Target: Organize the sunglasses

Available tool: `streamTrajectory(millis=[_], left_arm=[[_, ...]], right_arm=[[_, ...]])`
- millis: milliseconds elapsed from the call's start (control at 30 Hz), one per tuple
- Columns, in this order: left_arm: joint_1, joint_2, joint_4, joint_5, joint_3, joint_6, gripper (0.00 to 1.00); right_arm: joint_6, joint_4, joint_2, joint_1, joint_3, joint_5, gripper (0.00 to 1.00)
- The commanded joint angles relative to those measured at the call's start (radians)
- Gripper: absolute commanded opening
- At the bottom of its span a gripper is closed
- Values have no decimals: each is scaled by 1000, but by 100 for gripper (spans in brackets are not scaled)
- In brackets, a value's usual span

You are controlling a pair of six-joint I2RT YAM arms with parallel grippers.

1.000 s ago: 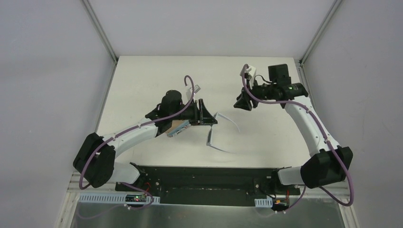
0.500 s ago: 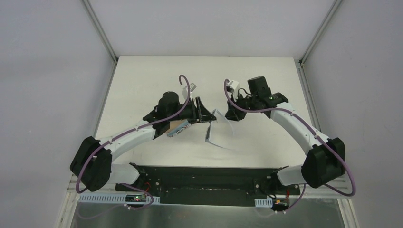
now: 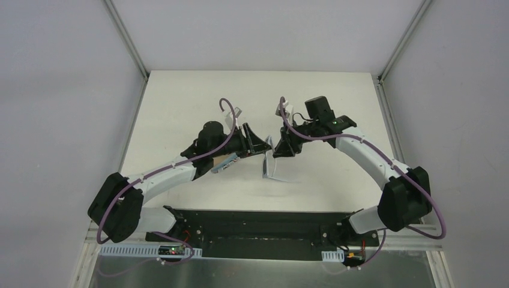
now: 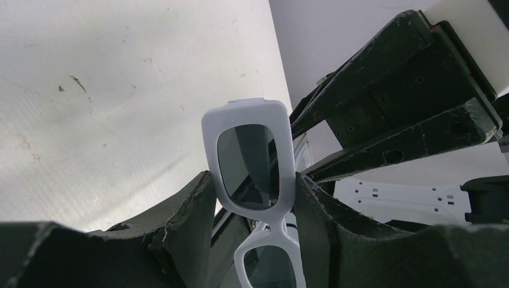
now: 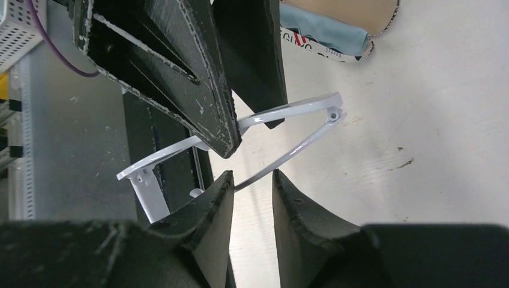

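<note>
Left gripper (image 4: 252, 183) is clenched on the sunglasses (image 4: 249, 157), gripping the front frame with one lens between its fingers. One temple (image 5: 297, 144) sticks out from the left gripper toward the right gripper (image 5: 252, 177), its long axis running across the right fingertips. The right jaws are close to this temple, parted and not pinching it. The right arm is nearer the temple, so closing on it to fold looks like the next move.

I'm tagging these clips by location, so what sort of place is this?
Most likely a robotics lab test cell: a white table enclosed by blank white walls, with the left arm and right arm bolted to a black base plate.
</note>
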State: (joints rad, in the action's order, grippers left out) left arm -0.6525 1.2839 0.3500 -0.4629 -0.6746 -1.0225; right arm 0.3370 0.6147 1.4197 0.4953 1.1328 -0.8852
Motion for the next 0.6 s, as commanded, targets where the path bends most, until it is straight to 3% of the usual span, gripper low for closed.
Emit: streamTrajectory(millis=[0, 233, 567], left_arm=[[5, -44, 106, 31, 31, -43, 1], [5, -56, 89, 41, 36, -28, 0], [5, -67, 105, 27, 26, -15, 0]], right_arm=[[-53, -46, 36, 3, 62, -113, 32], [9, 58, -25, -73, 132, -131, 33], [98, 75, 3, -33, 62, 263, 12]])
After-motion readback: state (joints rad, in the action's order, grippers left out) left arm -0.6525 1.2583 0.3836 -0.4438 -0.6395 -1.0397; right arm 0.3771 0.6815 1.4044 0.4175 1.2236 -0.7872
